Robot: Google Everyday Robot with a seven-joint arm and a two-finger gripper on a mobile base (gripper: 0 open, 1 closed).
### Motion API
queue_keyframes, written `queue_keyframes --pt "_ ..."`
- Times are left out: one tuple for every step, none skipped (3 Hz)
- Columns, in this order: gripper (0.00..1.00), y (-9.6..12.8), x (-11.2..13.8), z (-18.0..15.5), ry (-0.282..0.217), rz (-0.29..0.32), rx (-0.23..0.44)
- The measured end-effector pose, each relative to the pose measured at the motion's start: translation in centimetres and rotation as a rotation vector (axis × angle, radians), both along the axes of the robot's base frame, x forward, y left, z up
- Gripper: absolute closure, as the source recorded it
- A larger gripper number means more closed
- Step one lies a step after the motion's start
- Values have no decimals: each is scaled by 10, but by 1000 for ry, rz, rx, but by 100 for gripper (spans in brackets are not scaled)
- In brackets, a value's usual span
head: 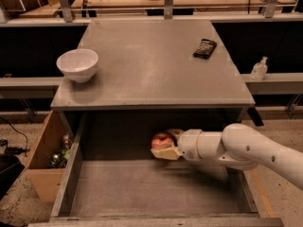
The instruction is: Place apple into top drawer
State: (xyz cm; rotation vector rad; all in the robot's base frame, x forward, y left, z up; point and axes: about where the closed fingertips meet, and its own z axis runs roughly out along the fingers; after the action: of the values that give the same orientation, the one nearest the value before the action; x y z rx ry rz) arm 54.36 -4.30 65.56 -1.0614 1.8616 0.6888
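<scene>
The top drawer (142, 193) is pulled out below the grey cabinet top (156, 65); it is wide and shallow with a flat grey bottom. My gripper (166, 144) reaches in from the right on a white arm and is shut on the apple (162, 140), a small red-orange fruit. The apple is held above the drawer's back part, just under the cabinet's front edge, off the drawer floor.
A white bowl (77, 64) stands at the left of the cabinet top and a black remote-like device (204, 48) at the right. A tan wooden box (45, 160) with small items stands on the floor left of the drawer. A sanitiser bottle (259, 69) is on the right shelf.
</scene>
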Motion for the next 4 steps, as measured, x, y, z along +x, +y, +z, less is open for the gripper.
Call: queue_keyframes --pt "100 11 18 -13 -20 -19 -71" --pt "100 15 21 -23 -31 -25 -85" --pt "83 13 16 -33 -15 -25 -70" --pt "60 14 16 -33 -16 -23 -70"
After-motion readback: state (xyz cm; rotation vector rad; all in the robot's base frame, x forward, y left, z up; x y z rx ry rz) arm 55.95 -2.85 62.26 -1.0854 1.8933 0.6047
